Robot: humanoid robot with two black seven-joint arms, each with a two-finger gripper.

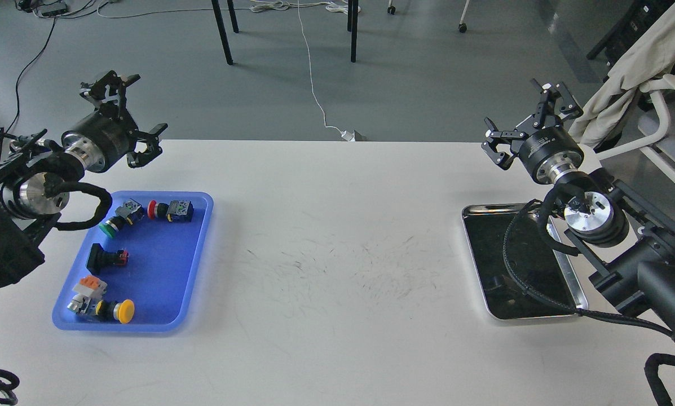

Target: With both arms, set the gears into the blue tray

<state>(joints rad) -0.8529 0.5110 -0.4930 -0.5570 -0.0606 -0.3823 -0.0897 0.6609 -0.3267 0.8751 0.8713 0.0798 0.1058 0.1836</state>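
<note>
The blue tray (165, 270) lies on the white table at the left and holds several coloured-cap push-button switches (171, 210). No gears show anywhere in this view. My left gripper (133, 114) hovers above the tray's far left corner, open and empty. My right gripper (524, 122) is raised over the table's far right edge, beyond the steel tray (475, 211), with its fingers spread and nothing between them. The right arm and its cable cover part of that tray's dark bottom.
A chair (667, 90) draped with beige cloth stands close to the right arm. Black furniture legs (222, 31) and a white cable (314, 96) are on the floor beyond the table. The table's middle (337, 254) shows only scuff marks.
</note>
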